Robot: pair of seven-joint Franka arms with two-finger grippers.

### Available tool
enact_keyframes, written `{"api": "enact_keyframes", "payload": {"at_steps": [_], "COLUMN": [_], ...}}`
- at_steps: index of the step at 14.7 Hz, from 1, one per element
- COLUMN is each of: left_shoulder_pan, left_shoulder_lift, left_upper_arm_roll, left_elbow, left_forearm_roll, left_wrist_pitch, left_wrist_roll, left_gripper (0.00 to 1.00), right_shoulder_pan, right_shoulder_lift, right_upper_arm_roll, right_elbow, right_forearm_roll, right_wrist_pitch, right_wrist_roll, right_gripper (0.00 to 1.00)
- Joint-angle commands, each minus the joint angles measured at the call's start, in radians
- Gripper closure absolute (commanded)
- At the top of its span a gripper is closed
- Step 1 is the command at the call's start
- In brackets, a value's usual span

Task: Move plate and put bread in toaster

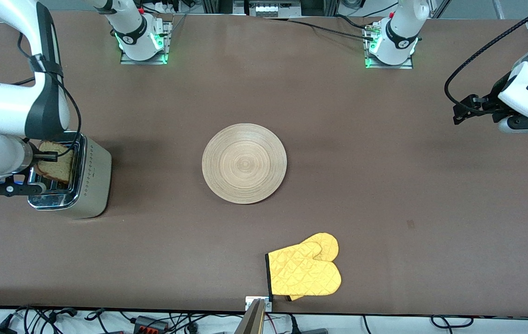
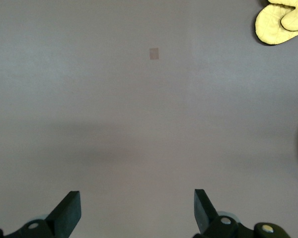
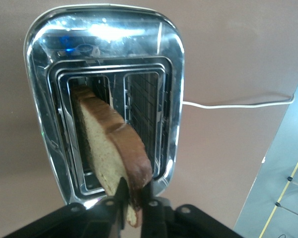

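White rounded arm links (image 1: 9,111), black joint bands, black cables; green lights at bases (image 1: 143,46).

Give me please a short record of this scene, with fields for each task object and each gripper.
plate: bare, mid-table
bread: pinched at its upper edge, lower part inside one toaster slot
toaster: at the right arm's end of the table
right gripper: shut on the bread, over the toaster
left gripper: open, waiting over bare table
oven mitt: nearer the front camera than the plate
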Motion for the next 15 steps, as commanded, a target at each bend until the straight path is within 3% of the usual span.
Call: {"api": "enact_keyframes", "payload": {"at_steps": [1, 6, 8, 12, 15], "left_shoulder_pan": [0.000, 0.002, 0.002, 0.002, 0.002], "left_shoulder_lift": [0.005, 0.005, 0.005, 0.005, 0.005], "left_upper_arm_roll": [-0.005, -0.003, -0.003, -0.003, -0.003], "left_elbow": [0.019, 0.019, 0.017, 0.017, 0.017], "left_forearm_roll": [0.018, 0.018, 0.018, 0.018, 0.018], "left_wrist_pitch": [-0.009, -0.009, -0.009, -0.010, -0.009], "left_wrist_roll": [-0.013, -0.013, -0.013, -0.013, -0.013], "left_gripper": [0.00, 0.00, 0.00, 0.00, 0.00], "right_shoulder_pan": [-0.001, 0.052, 0.052, 0.033, 0.034], "right_shoulder_lift": [-0.001, -0.119, -0.148, -0.157, -0.157], "right_upper_arm_roll": [0.001, 0.004, 0.002, -0.013, -0.014], "right_elbow": [0.000, 0.065, 0.105, 0.160, 0.172], "right_forearm_roll": [0.078, 0.120, 0.185, 0.320, 0.336], "right_wrist_pitch": [0.012, -0.024, -0.043, -0.043, -0.043], "right_wrist_roll": [-0.007, -0.004, -0.004, -0.018, -0.002], "right_gripper": [0.00, 0.00, 0.00, 0.00, 0.00]}}
